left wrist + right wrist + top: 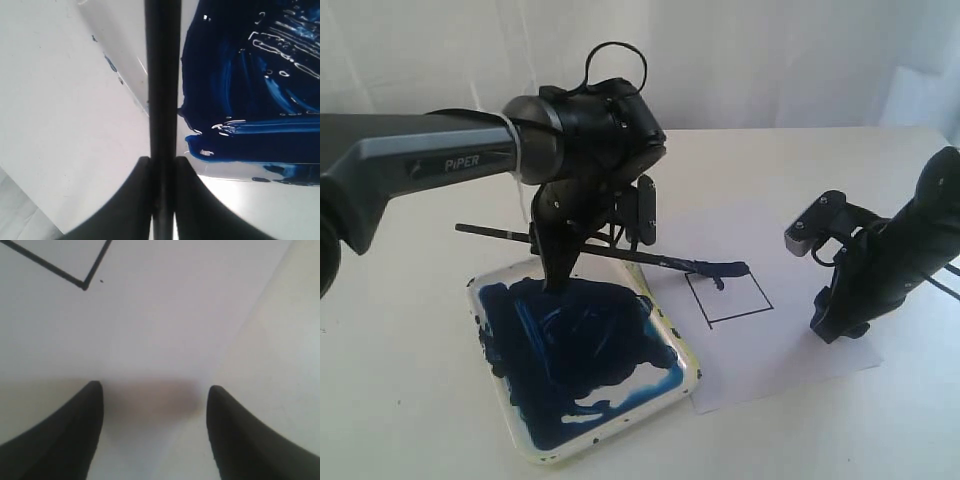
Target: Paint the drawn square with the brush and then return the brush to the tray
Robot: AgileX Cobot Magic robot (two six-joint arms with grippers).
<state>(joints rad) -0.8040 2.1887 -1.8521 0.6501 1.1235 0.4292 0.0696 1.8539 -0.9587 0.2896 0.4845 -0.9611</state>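
My left gripper (560,268) is shut on the brush (620,253), holding its thin black handle aslant above the tray's (685,352) far edge. The wet blue tip (725,269) reaches over the top edge of the drawn square (728,296), whose inside looks nearly blank apart from a small blue mark by the tip. In the left wrist view the handle (161,75) runs straight out from between the closed fingers (134,200), with blue paint in the tray (125,45) beside it. My right gripper (155,390) hovers part open over the paper (165,315), to the right of the square (82,282).
The white paper sheet (800,345) lies on the white table, its left part beside the tray. The right arm (890,260) hangs over the paper's right edge. A pale curtain backs the table.
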